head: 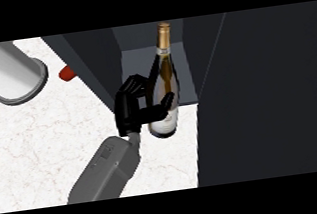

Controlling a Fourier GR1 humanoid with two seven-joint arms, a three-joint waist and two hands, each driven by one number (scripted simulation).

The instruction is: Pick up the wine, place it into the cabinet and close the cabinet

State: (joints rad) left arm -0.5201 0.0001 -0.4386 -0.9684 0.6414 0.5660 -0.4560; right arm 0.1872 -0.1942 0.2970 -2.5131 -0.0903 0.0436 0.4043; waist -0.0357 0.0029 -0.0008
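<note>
Step in hand: placement. The left hand (135,109), at frame centre, has fingers and thumb curled round the wine (163,90). The bottle stands at the mouth of the open cabinet (88,62), neck toward the top. Next move, as judged: advance it inside, release, withdraw, then swing the door (278,88) shut.

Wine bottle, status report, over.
Left hand shut on wine bottle. Right hand not in view. Bottle upright at open cabinet mouth. No obstruction seen inside.
</note>
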